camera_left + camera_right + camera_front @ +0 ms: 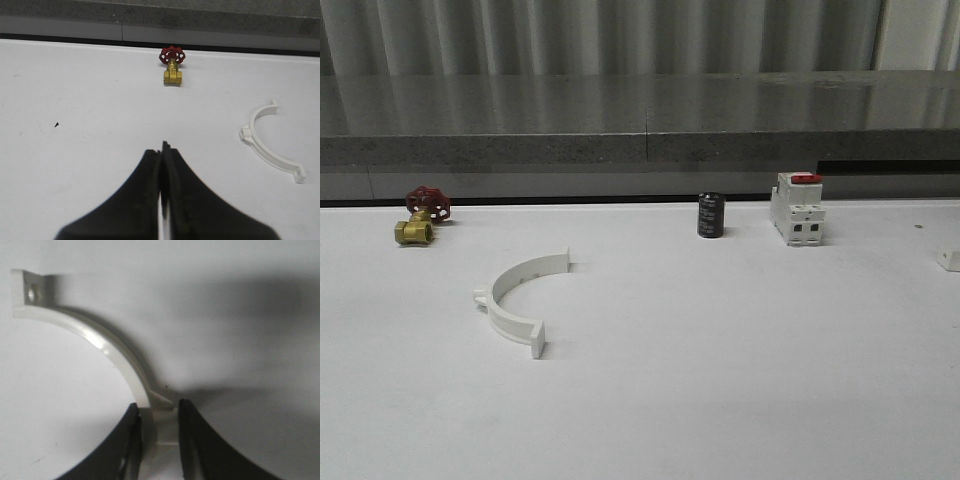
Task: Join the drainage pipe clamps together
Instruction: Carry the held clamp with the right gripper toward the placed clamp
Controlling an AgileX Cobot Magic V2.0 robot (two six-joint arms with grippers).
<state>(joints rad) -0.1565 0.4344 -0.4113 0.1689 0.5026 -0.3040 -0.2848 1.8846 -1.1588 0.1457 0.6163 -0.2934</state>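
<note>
One white drainage pipe clamp [512,296] lies on the white table at the left, its open side facing right. It also shows in the left wrist view as the clamp [264,148], off to one side of my left gripper [162,150], which is shut and empty above bare table. A second clamp [102,342] shows in the right wrist view. My right gripper [159,412] is shut on its middle boss, a finger pressed against each side. Its end tab with a hole [30,290] sticks out ahead.
A brass valve with a red handwheel [420,215] sits at the far left back. A black cylinder [711,215] and a white switch block with a red top [797,210] stand at the back right. A small white piece [950,259] shows at the right edge.
</note>
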